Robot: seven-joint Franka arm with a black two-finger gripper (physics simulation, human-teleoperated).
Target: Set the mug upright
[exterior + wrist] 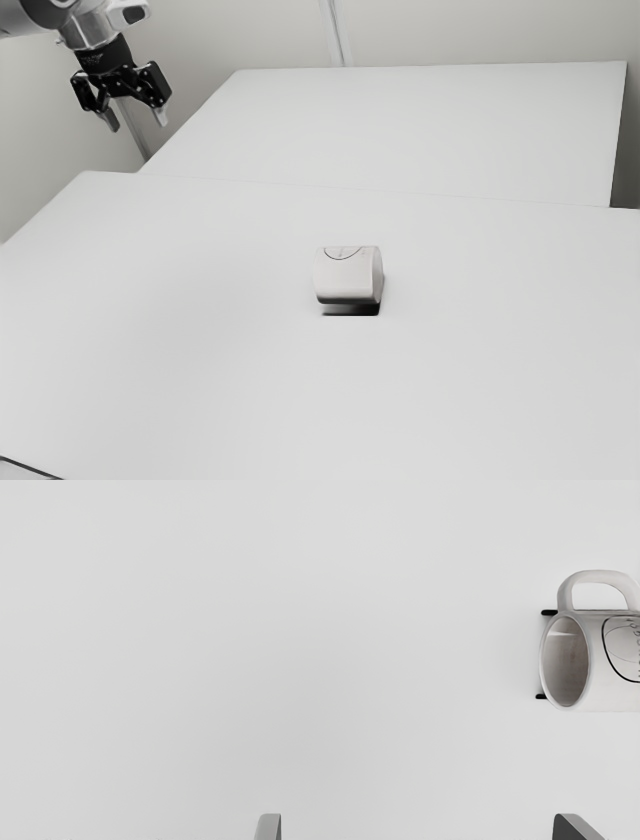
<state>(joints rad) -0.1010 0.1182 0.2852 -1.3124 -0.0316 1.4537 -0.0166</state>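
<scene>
My hand [138,124] hangs in the upper left of the exterior frame, high above the worktop [200,380] and well apart from the mug [346,280]. It is open and grips nothing: its 2 fingers [269,827] stand wide apart, with bare space between them.

The mug lies on its side near the middle of the exterior frame, on the white worktop. In my wrist view I look into its round mouth [566,662], which opens sideways rather than up, and its handle [597,576] sticks out from the side of the body. The far end of the mug is cut off by the edge of that view.

On the white wall of the mug I see a print: 1 bold dark curve [606,652], a thinner curve inside it, and a column of small dark marks that may be lettering. I cannot read any word or brand there. From the exterior camera the same curve shows on the upper face of the mug, with faint marks I cannot make out.

Black strips [549,612] show at 2 spots beside the rim. A 2nd white surface [400,130] spans the upper part of the exterior frame.
</scene>
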